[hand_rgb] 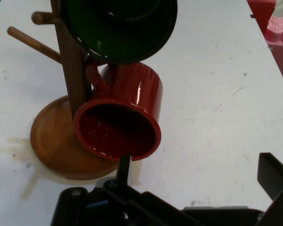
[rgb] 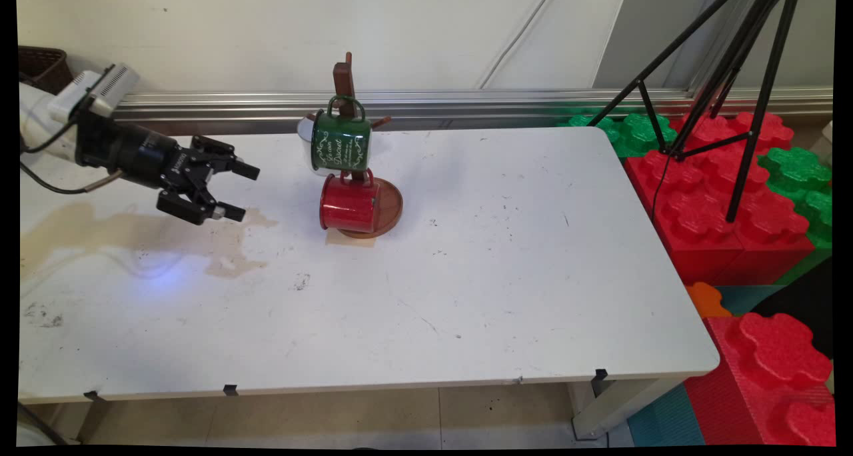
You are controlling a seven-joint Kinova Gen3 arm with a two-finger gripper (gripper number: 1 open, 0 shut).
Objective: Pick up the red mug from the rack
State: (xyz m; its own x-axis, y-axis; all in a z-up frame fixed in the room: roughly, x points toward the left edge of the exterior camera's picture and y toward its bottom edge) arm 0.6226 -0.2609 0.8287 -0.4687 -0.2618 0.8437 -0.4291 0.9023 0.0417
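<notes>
Two black fingers of the gripper (rgb: 238,191) are standing spread apart w/ nothing between them, hanging above the table (rgb: 466,296) on its left side and pointing right toward the mug rack (rgb: 363,196). Gripper isn't touching anything; it's sitting well short of the rack, over the arm's own brownish shadow (rgb: 133,233) that's spreading across the left part of the tabletop. Nearest thing to it is the red mug (rgb: 350,205), hanging low on the rack by its handle, tipped on its side w/ the open mouth facing the gripper; in the hand view the red mug (hand_rgb: 122,117) is showing its dark inside just above the gripper's linkage, w/ the round wooden base (hand_rgb: 56,146) under and to the left of it. Above the red one a green mug (rgb: 341,143) w/ white lettering is hanging from a higher peg, and a white mug (rgb: 306,131) is peeking out behind it on the left. Rack's brown post is rising upright past both. Off the table's right end, red and green foam blocks (rgb: 720,196) are lying on the floor, w/ a black tripod (rgb: 733,69) standing over them.
</notes>
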